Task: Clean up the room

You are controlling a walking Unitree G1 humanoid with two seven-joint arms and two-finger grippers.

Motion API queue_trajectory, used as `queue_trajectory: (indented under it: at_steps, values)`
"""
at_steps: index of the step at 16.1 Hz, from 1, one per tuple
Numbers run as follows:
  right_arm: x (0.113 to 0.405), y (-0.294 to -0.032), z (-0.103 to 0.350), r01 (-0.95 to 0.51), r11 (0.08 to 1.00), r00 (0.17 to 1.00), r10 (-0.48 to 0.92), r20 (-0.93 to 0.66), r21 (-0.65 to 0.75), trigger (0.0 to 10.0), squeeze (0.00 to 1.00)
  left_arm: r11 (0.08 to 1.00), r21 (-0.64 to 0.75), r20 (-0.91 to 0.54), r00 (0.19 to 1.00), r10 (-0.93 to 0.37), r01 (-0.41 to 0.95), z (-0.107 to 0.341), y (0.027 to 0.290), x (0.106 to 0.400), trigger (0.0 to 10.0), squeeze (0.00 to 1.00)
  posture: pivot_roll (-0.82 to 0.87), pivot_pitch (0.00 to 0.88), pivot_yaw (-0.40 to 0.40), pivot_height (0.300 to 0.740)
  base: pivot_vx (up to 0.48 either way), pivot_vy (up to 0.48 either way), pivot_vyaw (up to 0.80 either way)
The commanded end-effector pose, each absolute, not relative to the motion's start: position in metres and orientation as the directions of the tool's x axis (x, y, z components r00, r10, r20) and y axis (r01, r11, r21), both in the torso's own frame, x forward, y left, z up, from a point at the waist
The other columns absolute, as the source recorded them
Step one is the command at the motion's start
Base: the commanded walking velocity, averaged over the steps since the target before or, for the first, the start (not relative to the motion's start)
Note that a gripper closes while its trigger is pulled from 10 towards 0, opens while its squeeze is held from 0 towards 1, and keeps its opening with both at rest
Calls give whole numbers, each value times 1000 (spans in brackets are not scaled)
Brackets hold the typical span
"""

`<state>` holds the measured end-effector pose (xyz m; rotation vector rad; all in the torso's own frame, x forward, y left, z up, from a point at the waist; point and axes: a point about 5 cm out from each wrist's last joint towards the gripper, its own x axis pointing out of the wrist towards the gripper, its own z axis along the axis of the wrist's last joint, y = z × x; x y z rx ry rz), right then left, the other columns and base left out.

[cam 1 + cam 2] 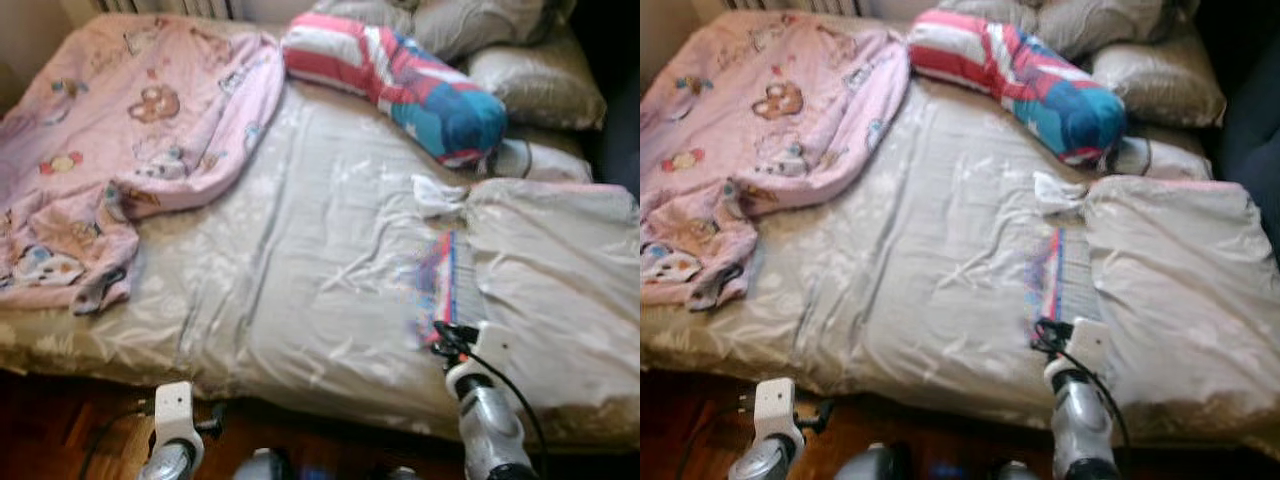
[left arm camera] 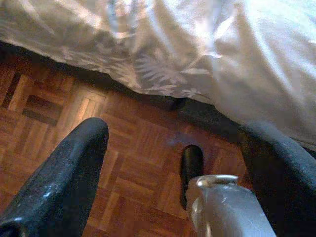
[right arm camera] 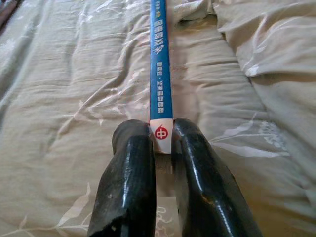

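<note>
- Your right gripper pinches the near end of the thin blue-spined book, which is held over the bed.
- Your left gripper hangs spread over the wooden floor beside the bed.

Sunlit bed — parquet floor beneath.

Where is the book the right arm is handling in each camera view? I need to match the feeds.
Left eye view: the book is held over the bed, lower right of centre, just beyond the right gripper.
Right eye view: same spot, right of centre.
Left wrist view: not in it.
Right wrist view: blue spine runs up the middle, its near end between the fingers.
Shared landmark: the folded beige duvet beside the book.
</note>
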<state>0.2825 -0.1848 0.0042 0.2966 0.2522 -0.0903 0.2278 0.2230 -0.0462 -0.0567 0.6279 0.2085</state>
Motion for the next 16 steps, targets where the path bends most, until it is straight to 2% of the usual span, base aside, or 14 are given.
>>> queue_trajectory:
  at_steps: [1, 16]
  values:
    - [283, -182, 5, 117, 951, 968, -45, -247, 285, 10000, 0, 976, 25, -619, 763, 186, -218, -52, 226, 218, 10000, 0, 129, 254, -21, 740, 0, 0, 0]
    - [286, -188, 8, 146, 949, 966, -75, -249, 279, 10000, 0, 985, 16, -605, 783, 146, -171, -50, 220, 223, 10000, 0, 131, 249, -14, 740, 0, 0, 0]
